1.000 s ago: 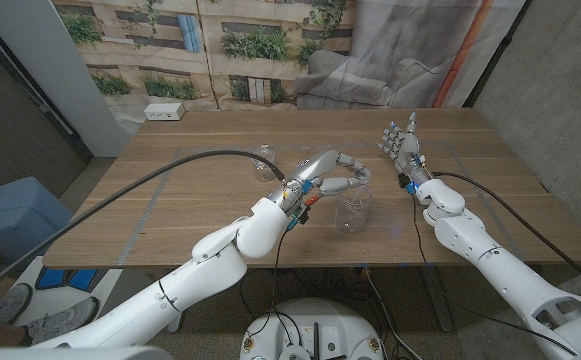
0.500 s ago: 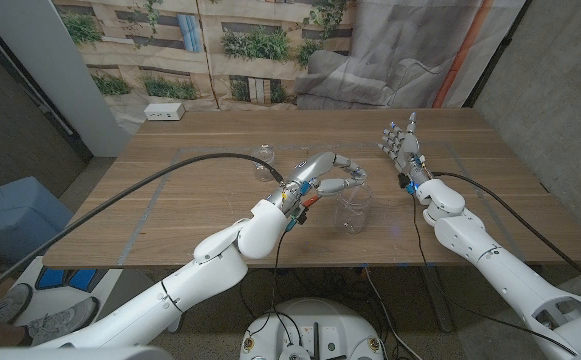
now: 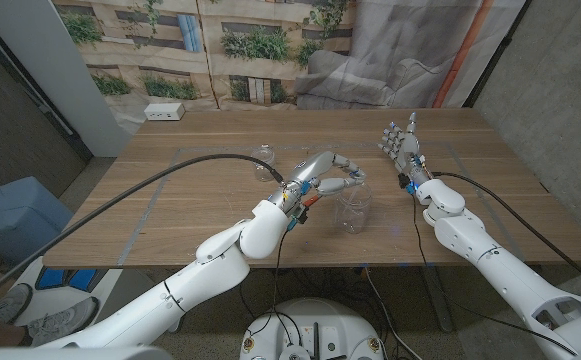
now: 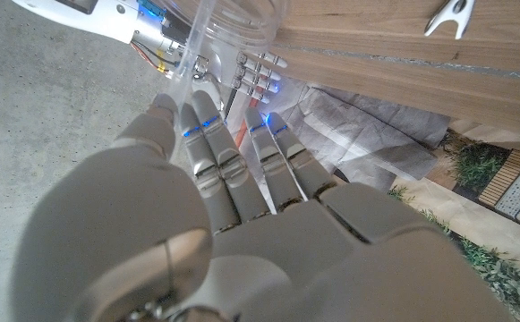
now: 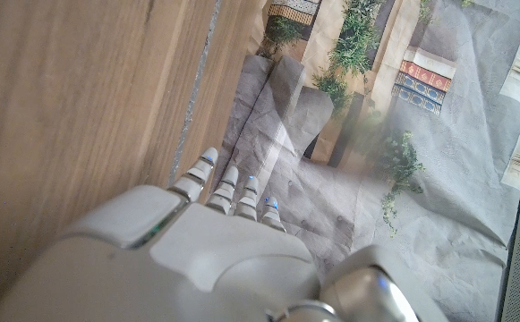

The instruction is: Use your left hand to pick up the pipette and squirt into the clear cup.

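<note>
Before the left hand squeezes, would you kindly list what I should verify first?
1. Pipette held in left hand: ok, a clear tube runs between its fingers.
2. Left hand above the cup: ok, its fingertips are over the rim.
3. Pipette tip inside the cup's mouth: cannot tell.
4. Cup upright on the table: ok.
5. Right hand apart from the cup: ok, fingers spread, holding nothing.

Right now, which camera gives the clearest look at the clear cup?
The head view: the whole clear cup stands on the wooden table, just under the left hand's fingertips. The left wrist view catches only part of it beyond the fingers, close and cut off. The right wrist view looks along the table.
</note>
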